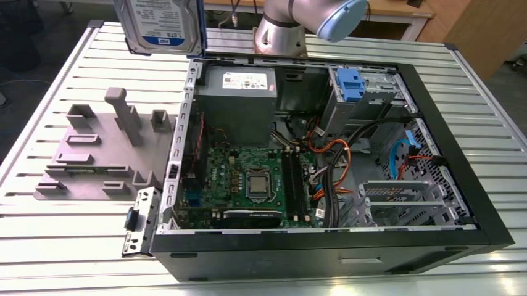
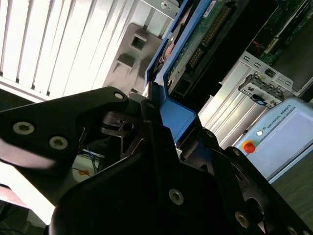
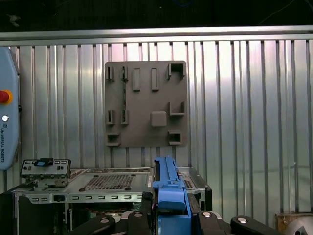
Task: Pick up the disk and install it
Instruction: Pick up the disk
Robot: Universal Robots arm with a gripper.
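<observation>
My pincer (image 2: pixel 155 110) has the disk (image 1: pixel 160 23) pinched; I see it upper left in the exterior view, above the tabletop (image 1: pixel 49 80).

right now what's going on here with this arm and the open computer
The arm's gripper is shut on the disk, clamping its blue carrier, and holds it in the air off the table. The open computer case lies beside the grey fixture plate; the disk is not yet installed in it.
</observation>
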